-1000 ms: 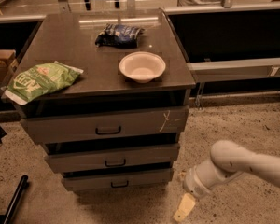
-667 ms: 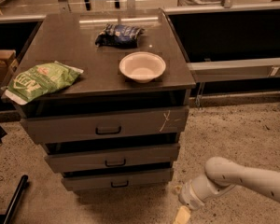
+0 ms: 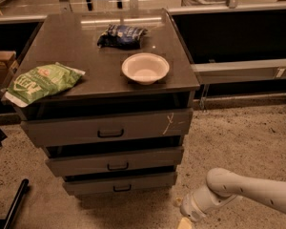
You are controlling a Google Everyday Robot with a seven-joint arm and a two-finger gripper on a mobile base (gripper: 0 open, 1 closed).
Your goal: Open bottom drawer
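The bottom drawer (image 3: pixel 143 180), lowest in the cabinet (image 3: pixel 81 42), is shut, its handle (image 3: pixel 121 188) untouched. Nearer and to its right, the gripper (image 3: pixel 185 221) has sunk to drawer height. Whether it is open cannot be told. Reaching remains.

bottom drawer (image 3: pixel 133 181): matt grey metal
tabletop (image 3: pixel 76 42): smooth, faintly glossy
chip bag (image 3: pixel 43 82): glossy plastic
hand (image 3: pixel 186 222): smooth pale plastic, low right of the drawer

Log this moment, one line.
stage: pre-grasp | gripper: low, right of bottom drawer, apart | bracket handle: ungrasped
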